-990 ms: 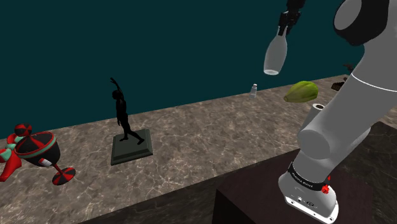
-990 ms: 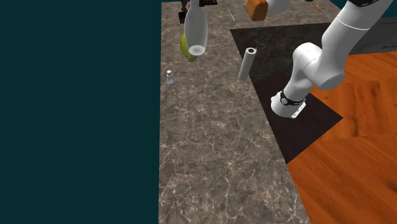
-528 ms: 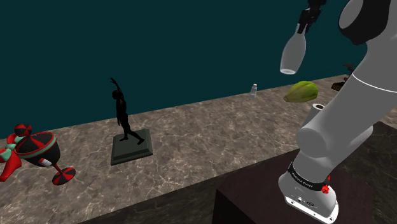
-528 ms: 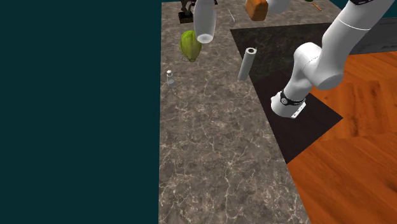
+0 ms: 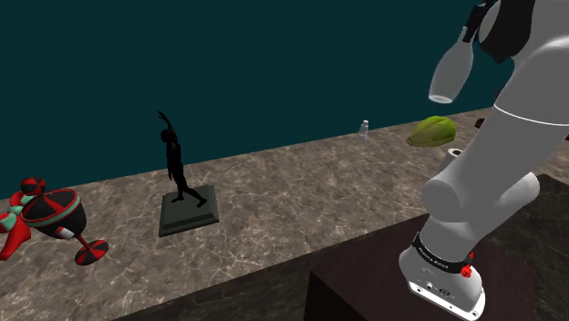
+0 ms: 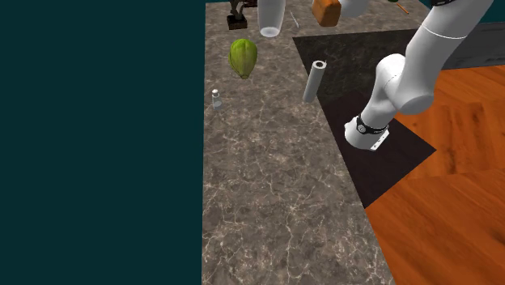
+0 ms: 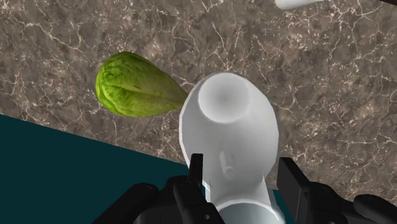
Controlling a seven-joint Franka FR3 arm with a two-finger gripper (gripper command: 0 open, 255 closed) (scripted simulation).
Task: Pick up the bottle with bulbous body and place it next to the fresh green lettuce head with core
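Observation:
A white bottle (image 5: 453, 68) with a bulbous body hangs in the air, base down and tilted, high above the marble counter (image 5: 274, 196). My gripper (image 7: 245, 181) is shut on its neck, one black finger on each side. From the wrist camera the bottle (image 7: 232, 127) hovers just beside the green lettuce head (image 7: 137, 86), which lies on the counter below. The lettuce (image 5: 431, 131) rests near the counter's far edge at the shoulder view's right. In the second exterior view the bottle (image 6: 270, 16) is near the top, above and right of the lettuce (image 6: 243, 57).
A black dancer statue (image 5: 181, 178) on a square base and a red goblet (image 5: 64, 219) stand at the shoulder view's left. A small white shaker (image 6: 216, 98), a white cylinder (image 6: 315, 79) and a brown block (image 6: 327, 11) are near the lettuce. The dark stand (image 5: 383, 283) is below.
The arm has carried the bottle to the shoulder view's right, from left of the lettuce to above and beyond it. The grip has stayed the same.

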